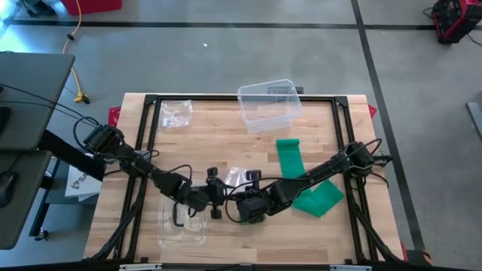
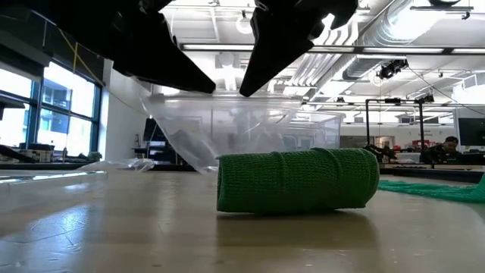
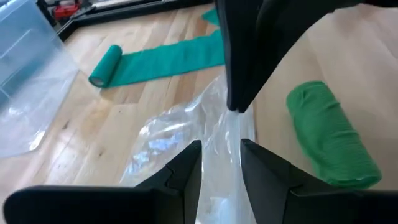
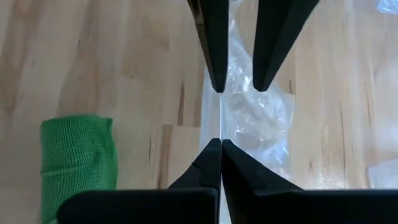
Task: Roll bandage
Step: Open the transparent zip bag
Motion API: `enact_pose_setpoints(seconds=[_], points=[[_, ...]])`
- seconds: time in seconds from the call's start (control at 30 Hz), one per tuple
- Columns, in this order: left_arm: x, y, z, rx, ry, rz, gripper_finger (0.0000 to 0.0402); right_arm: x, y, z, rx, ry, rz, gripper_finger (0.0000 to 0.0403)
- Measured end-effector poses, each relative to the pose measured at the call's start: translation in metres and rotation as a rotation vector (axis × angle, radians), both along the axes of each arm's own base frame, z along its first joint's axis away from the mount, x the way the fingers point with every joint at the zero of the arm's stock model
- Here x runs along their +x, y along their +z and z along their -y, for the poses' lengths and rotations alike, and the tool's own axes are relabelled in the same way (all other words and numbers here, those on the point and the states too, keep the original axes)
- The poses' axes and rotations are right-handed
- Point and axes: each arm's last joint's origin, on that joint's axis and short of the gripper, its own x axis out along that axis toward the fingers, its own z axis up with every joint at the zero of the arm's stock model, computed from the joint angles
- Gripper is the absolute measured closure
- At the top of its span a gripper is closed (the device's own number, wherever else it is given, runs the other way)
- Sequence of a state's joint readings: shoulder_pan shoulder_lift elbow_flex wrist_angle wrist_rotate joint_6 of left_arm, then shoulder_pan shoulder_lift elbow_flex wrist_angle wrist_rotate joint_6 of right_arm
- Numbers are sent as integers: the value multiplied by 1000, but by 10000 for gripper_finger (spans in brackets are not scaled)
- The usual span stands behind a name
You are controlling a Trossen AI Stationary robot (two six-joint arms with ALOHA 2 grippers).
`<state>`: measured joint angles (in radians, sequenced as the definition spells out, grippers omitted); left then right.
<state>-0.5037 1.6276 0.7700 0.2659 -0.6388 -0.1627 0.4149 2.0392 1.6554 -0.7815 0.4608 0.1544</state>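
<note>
A rolled green bandage (image 2: 297, 180) lies on its side on the wooden table, also visible in the left wrist view (image 3: 333, 137). A teal bandage strip (image 3: 155, 62), rolled at one end, lies flat farther off (image 1: 290, 158). A clear plastic bag (image 3: 186, 130) is held up between the two grippers near the table's front middle. My right gripper (image 4: 221, 152) is shut on it. My left gripper (image 3: 221, 168) faces it with a gap between its fingers, and the bag's plastic runs through that gap. My right gripper pinches a thin edge of the clear bag (image 4: 221, 134) between its shut fingertips, slanting down from the table's right. The edge runs straight from it to the left gripper. The rest of the bag hangs below toward the table (image 2: 186, 144). My left gripper has crumpled plastic (image 3: 224, 140) between its parted fingers; I cannot tell whether they touch it.
A clear plastic tub (image 1: 269, 104) stands at the far middle. Another clear bag (image 1: 175, 113) lies at the far left, and more clear plastic (image 1: 183, 222) at the near left. Folded teal bandage (image 1: 320, 197) lies under the right arm. A black frame (image 1: 151, 102) edges the table.
</note>
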Motion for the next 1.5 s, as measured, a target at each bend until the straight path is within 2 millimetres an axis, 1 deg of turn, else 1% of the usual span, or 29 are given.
enact_pose_setpoints(seconds=[0.33,0.87,1.0,1.17,1.23,1.3,1.4,1.5], points=[[-3,-5,-3,47,40,-47,298,1,1,-1,7,5,14,403],[0,-6,-7,2,23,-55,298,8,4,-3,23,17,90,403],[2,-14,-4,-25,-42,-94,298,7,4,-4,45,24,73,403],[2,-26,-1,-32,-65,-148,298,6,0,-7,159,62,18,401],[2,-30,1,-17,-89,-164,298,8,-1,-8,189,75,19,389],[1,-31,1,8,-106,-177,298,11,-6,-7,210,61,15,364],[1,-31,1,17,-105,-186,298,17,-15,-6,240,19,33,308],[-4,-32,1,36,-111,-227,298,26,-31,-9,237,31,50,242]])
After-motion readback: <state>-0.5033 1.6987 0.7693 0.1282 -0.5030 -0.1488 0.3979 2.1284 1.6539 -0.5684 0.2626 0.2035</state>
